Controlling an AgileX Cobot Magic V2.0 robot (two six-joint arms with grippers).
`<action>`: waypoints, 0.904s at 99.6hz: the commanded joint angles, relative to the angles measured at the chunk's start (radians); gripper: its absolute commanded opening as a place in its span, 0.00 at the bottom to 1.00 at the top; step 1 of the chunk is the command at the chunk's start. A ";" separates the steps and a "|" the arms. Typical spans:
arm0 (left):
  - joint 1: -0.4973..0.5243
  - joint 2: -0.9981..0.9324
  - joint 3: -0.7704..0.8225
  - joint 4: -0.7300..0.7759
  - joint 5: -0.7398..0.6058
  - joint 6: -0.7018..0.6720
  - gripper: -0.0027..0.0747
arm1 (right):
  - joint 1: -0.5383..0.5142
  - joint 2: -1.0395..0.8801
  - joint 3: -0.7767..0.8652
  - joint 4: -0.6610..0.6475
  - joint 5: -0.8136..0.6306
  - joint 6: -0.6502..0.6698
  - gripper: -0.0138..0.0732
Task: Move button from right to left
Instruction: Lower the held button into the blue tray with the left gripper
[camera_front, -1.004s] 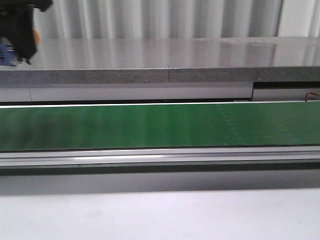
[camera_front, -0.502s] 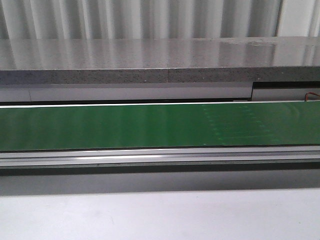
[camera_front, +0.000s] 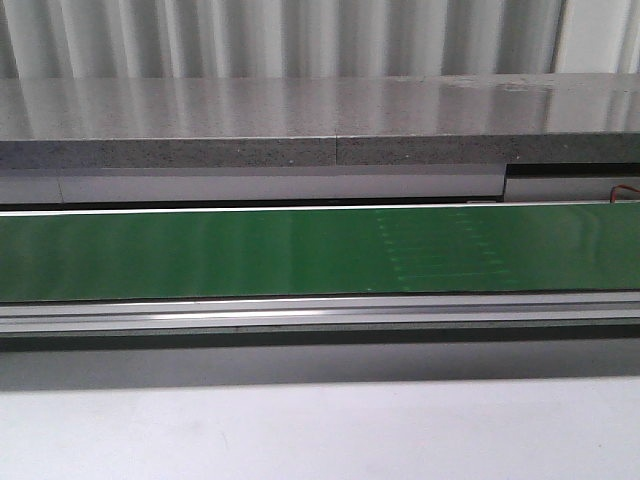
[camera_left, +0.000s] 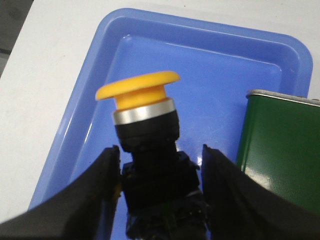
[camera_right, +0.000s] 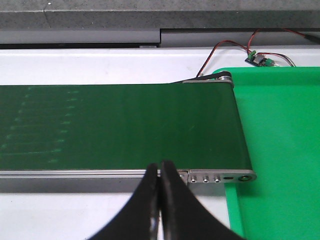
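While left pincer (camera_left: 159, 192) clamps button (camera_left: 142, 120) | over blue tray (camera_left: 75, 115)

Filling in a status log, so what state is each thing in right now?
button: on its side, held over the blue tray
left hand: shut on the button
right hand: shut, holding nothing
green belt: nothing on it
green tray: nothing in the visible part
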 joint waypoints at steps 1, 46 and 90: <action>0.002 -0.013 -0.025 0.002 -0.075 0.046 0.01 | 0.001 0.004 -0.022 0.004 -0.073 -0.007 0.08; 0.087 0.189 -0.025 -0.231 -0.093 0.447 0.01 | 0.001 0.004 -0.022 0.004 -0.073 -0.007 0.08; 0.241 0.298 -0.028 -0.564 -0.072 0.997 0.01 | 0.001 0.004 -0.022 0.004 -0.073 -0.007 0.08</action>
